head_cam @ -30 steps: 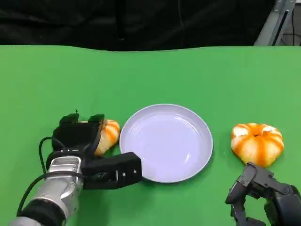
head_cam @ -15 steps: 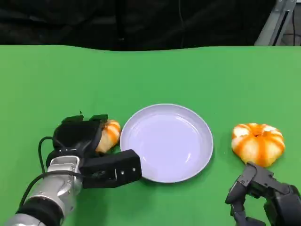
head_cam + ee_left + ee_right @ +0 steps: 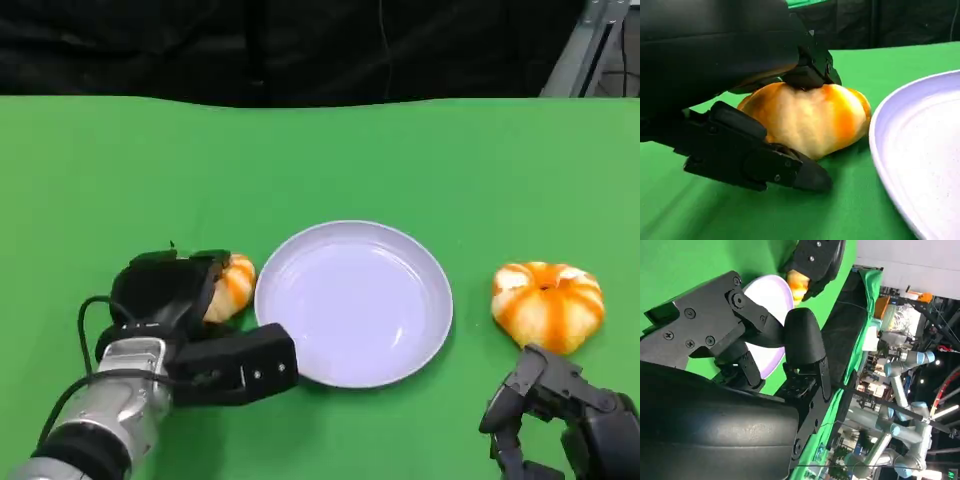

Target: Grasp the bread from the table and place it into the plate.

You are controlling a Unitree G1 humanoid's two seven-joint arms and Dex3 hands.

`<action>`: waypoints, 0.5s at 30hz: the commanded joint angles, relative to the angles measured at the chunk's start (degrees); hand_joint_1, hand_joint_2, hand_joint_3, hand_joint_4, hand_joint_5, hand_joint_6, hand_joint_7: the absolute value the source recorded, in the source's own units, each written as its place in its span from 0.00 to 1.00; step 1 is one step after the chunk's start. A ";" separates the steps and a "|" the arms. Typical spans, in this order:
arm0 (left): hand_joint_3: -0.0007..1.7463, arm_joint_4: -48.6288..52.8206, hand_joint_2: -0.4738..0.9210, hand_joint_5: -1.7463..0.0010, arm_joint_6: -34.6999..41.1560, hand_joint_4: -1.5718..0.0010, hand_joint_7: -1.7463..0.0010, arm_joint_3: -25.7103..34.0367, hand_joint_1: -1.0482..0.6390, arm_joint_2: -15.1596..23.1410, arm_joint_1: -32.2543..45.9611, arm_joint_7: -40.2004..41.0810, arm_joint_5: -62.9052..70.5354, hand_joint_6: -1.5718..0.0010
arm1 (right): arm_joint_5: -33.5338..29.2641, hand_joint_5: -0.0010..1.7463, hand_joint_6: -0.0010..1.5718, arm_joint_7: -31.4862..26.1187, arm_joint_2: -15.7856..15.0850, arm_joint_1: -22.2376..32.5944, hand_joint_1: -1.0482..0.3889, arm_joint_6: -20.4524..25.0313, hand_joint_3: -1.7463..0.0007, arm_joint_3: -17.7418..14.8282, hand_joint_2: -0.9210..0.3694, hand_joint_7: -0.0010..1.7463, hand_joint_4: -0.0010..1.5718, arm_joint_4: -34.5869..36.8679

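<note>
The left hand (image 3: 175, 310) is closing over the bread (image 3: 230, 284), which is sitting on the green table (image 3: 320, 160) just left of the plate (image 3: 353, 302) and nearly touching its rim. In the left wrist view the fingers (image 3: 755, 162) are cupping the loaf (image 3: 810, 117): one is pressing on its top, another is lying low along the cloth at its near side, so the hand is around the bread but not yet gripping it, and the loaf appears to be resting on the table, not yet lifted.

To do this step well, I judge the fingers should be closed gently, since the bread looks soft and could dent or slip out sideways. The lift should be high enough to clear the plate's raised rim, then the move is a short one toward the plate's middle before letting go.

Right of the plate, a second bread (image 3: 547, 303) is lying apart from the rim. Just below it the right hand (image 3: 560, 415) is resting with fingers loosely curled and holding nothing; the right wrist view shows those fingers (image 3: 800, 340) apart, well clear of the plate (image 3: 771, 297).
</note>
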 commanded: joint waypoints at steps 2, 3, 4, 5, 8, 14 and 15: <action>0.03 1.69 1.00 0.91 -0.47 0.50 0.97 0.65 0.48 0.96 0.69 1.91 -1.43 0.54 | 0.91 1.00 0.47 -0.02 -0.44 0.17 0.62 0.25 0.33 -0.33 0.31 0.90 0.52 -0.26; 0.03 1.80 1.00 0.91 -0.52 0.50 0.97 0.61 0.48 0.96 0.65 1.99 -1.49 0.54 | 0.92 1.00 0.47 -0.02 -0.44 0.17 0.62 0.25 0.33 -0.33 0.31 0.90 0.52 -0.27; 0.03 1.88 1.00 0.91 -0.57 0.50 0.97 0.58 0.48 0.96 0.61 2.05 -1.53 0.54 | 0.92 1.00 0.47 -0.02 -0.44 0.17 0.62 0.25 0.33 -0.33 0.31 0.90 0.52 -0.27; 0.03 1.94 1.00 0.91 -0.60 0.50 0.97 0.56 0.48 0.95 0.59 2.09 -1.55 0.54 | 0.92 1.00 0.47 -0.02 -0.44 0.17 0.62 0.25 0.34 -0.33 0.31 0.90 0.52 -0.27; 0.03 2.08 1.00 0.91 -0.66 0.50 0.97 0.51 0.48 0.94 0.53 2.18 -1.60 0.54 | 0.92 1.00 0.47 -0.02 -0.44 0.17 0.62 0.25 0.34 -0.33 0.31 0.90 0.52 -0.27; 0.07 1.59 1.00 0.65 -4.55 0.49 0.93 3.72 0.52 0.68 1.15 8.35 -4.53 0.37 | 1.54 1.00 0.47 0.35 -0.69 0.02 0.62 -0.27 0.34 -0.43 0.30 0.90 0.52 -0.02; 0.06 1.60 1.00 0.55 -5.25 0.51 0.93 3.95 0.52 0.76 1.14 9.41 -4.72 0.34 | 1.67 1.00 0.47 0.46 -0.70 0.14 0.62 0.02 0.34 -0.41 0.30 0.90 0.52 -0.28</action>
